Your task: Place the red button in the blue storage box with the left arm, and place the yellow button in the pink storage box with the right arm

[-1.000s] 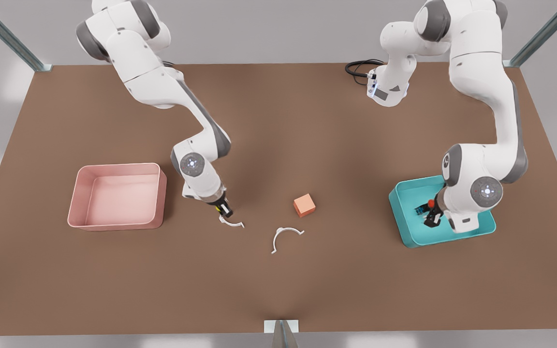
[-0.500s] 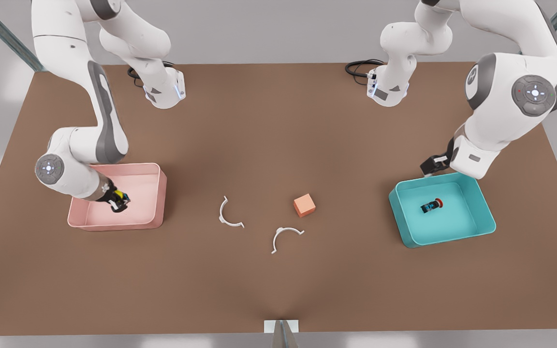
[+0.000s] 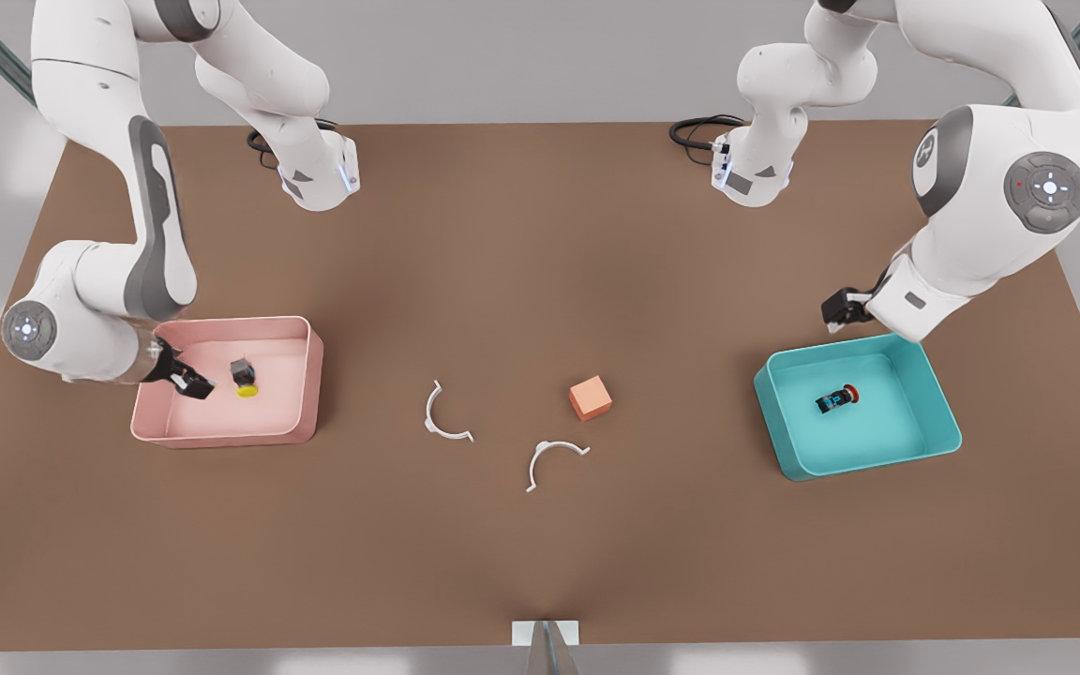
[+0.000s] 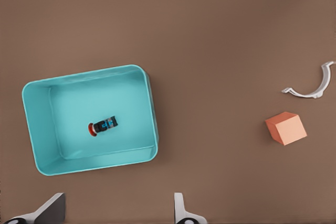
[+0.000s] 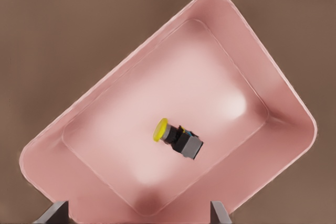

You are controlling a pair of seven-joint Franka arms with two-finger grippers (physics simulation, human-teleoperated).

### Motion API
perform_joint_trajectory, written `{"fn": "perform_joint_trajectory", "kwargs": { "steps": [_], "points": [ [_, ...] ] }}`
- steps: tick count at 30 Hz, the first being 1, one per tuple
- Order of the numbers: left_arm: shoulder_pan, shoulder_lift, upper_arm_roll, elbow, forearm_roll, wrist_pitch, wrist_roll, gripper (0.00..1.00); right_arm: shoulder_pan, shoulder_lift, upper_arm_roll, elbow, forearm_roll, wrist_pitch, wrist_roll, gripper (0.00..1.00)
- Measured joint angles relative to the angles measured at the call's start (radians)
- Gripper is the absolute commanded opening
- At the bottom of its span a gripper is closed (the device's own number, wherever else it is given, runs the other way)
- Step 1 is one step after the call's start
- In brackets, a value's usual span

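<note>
In pink storage box (image 3: 306, 375): yellow button (image 3: 244, 378); right gripper (image 3: 191, 382) wide. Left gripper (image 3: 838, 307) wide, empty.

Two buttons (image 3: 245, 378), two boxes (image 3: 221, 433), two clips (image 3: 444, 425), one cube (image 3: 590, 397).

Below the left gripper (image 4: 115, 211), with pale grey fingertips, the teal-turquoise blue storage box (image 3: 934, 398) holds the red button (image 4: 103, 126), red-capped on black with bluish marks. Under the right gripper (image 5: 139, 211), the pale pink storage box (image 5: 273, 87) holds the yellow button (image 5: 178, 139), yellow-capped on black.
</note>
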Motion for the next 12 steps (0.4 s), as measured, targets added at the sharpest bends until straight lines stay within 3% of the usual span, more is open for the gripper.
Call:
{"fn": "perform_joint_trajectory", "kwargs": {
  "steps": [2, 3, 4, 6, 12],
  "points": [
    [0.000, 0.000, 0.000, 0.000, 0.001, -0.002, 0.023, 1.00, 0.011, -0.007, 0.016, 0.199, 0.001, -0.091, -0.049, 1.00],
    [0.000, 0.001, 0.000, 0.000, 0.001, -0.003, 0.034, 1.00, 0.041, -0.024, -0.018, 0.254, 0.002, -0.130, -0.075, 1.00],
    [0.000, 0.001, 0.000, 0.000, 0.001, -0.004, 0.043, 1.00, 0.147, -0.065, -0.129, 0.267, 0.002, -0.164, -0.100, 1.00],
    [0.000, 0.000, 0.000, 0.001, 0.001, -0.005, 0.061, 1.00, 0.285, -0.133, -0.224, 0.254, 0.004, -0.229, -0.143, 1.00],
    [-0.001, -0.002, 0.000, 0.003, 0.001, -0.007, 0.104, 1.00, 0.362, -0.134, -0.253, 0.250, 0.035, -0.337, -0.246, 1.00]
  ]
}}
